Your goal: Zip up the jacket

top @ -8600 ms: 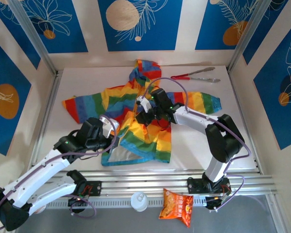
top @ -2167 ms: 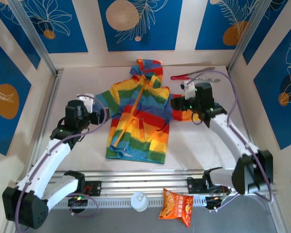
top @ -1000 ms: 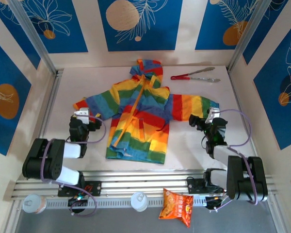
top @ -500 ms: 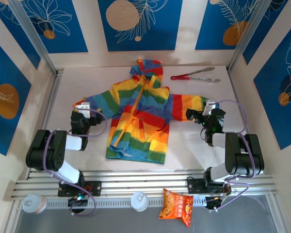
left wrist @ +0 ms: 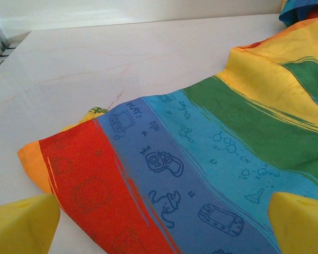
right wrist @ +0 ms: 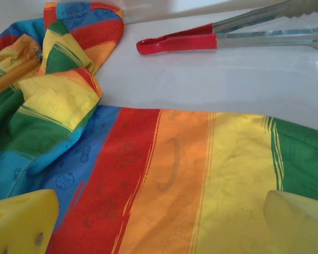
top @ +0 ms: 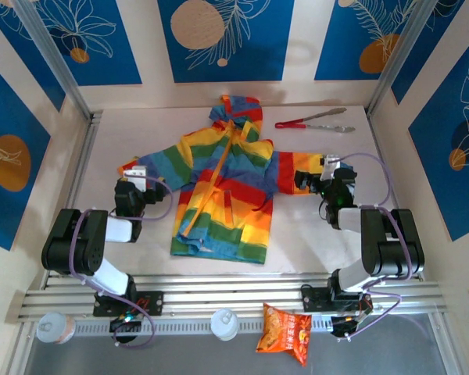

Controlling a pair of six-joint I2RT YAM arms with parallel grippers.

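**Top view:** The jacket (top: 227,195) lies flat at mid-counter (top: 297,242), hood toward the far wall and sleeves spread. Its orange zipper (top: 211,183) looks closed up the front, suggesting the job is all but done. The left arm (top: 86,242) and right arm (top: 383,242) sit folded low, one beside each cuff. Red-handled tongs (top: 313,121) lie beyond the right-hand sleeve. A snack bag (top: 284,334) and a lidded white cup (top: 223,323) rest before the rail (top: 234,297), contents unseen.

**Left wrist:** The left fingers (left wrist: 21,225) stand wide apart over the jacket's red cuff, grasping nothing.

**Right wrist:** The right fingers (right wrist: 21,222) likewise gape over striped sleeve, empty, with the tongs beyond.
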